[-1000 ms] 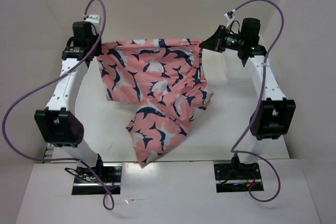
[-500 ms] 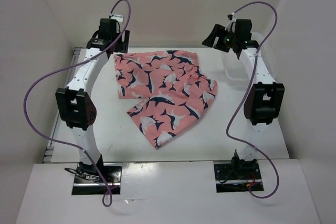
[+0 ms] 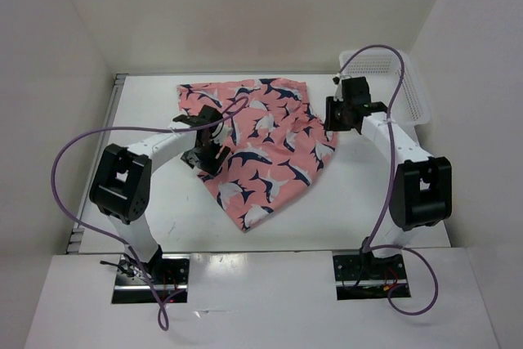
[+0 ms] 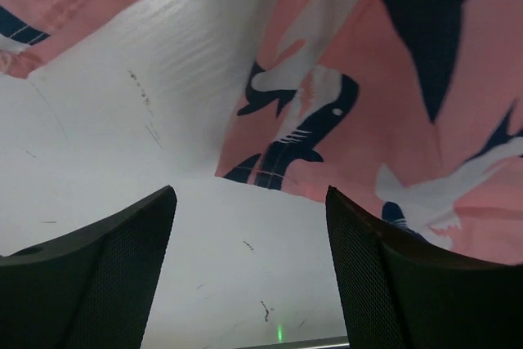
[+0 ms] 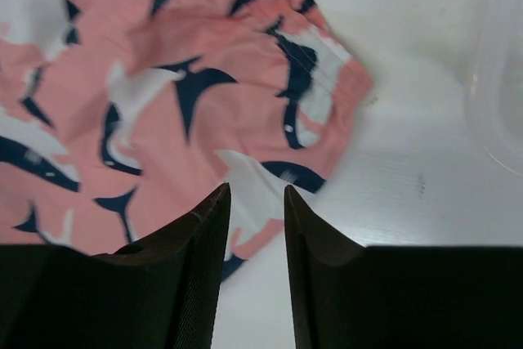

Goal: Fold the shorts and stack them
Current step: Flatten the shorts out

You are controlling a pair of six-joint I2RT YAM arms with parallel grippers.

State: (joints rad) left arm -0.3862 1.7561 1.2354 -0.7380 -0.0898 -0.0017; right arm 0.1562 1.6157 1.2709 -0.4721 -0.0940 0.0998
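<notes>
Shorts (image 3: 270, 132) spread on bench (image 3: 368, 202), centre, one leg trailing toward 6 o'clock. Left gripper (image 4: 249, 194) over 9 o'clock edge — jaws wide, empty. Right gripper (image 5: 257, 190) at 3 o'clock edge — jaws narrowly parted, nothing gripped.

this is looking like a robotics lab test cell: plain white panels (image 3: 245, 14) are boxing in a white table (image 3: 343, 194) at 9, 12 and 3 o'clock. the left arm (image 3: 122, 190) and right arm (image 3: 421, 194) are sitting bolted to metal plates (image 3: 149, 278) at 6 o'clock, trailing loose purple cables (image 3: 372, 46).
</notes>
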